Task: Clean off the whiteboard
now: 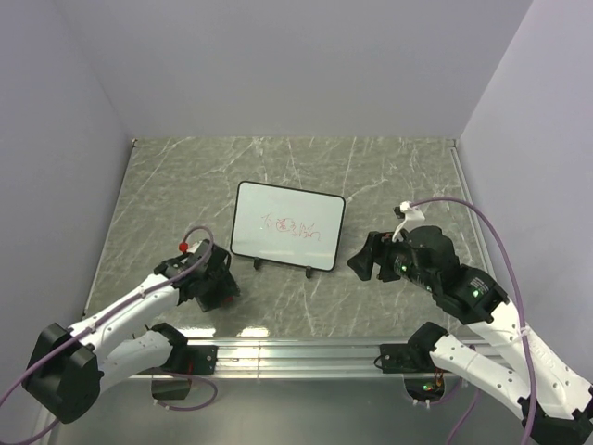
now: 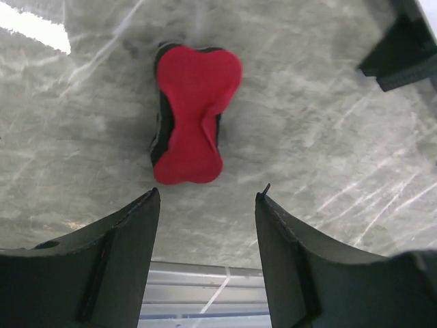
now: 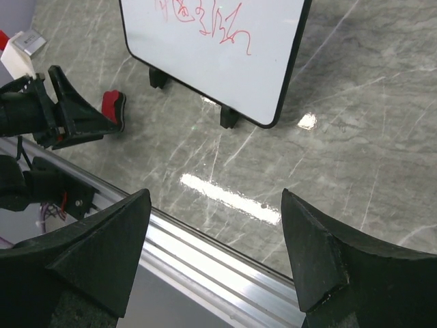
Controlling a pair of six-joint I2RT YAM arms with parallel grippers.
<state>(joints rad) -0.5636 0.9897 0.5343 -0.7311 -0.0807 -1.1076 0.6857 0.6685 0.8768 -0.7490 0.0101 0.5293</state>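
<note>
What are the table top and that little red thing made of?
Table top: seemingly polished grey marble or a printed look-alike, given white veins and glare. Red thing: probably soft felt or foam on a black base; it looks matte and creased.

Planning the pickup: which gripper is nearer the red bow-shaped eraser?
Left. The left gripper hovers beside the red bow-shaped eraser; the right gripper hangs to the right of the black-rimmed whiteboard.
</note>
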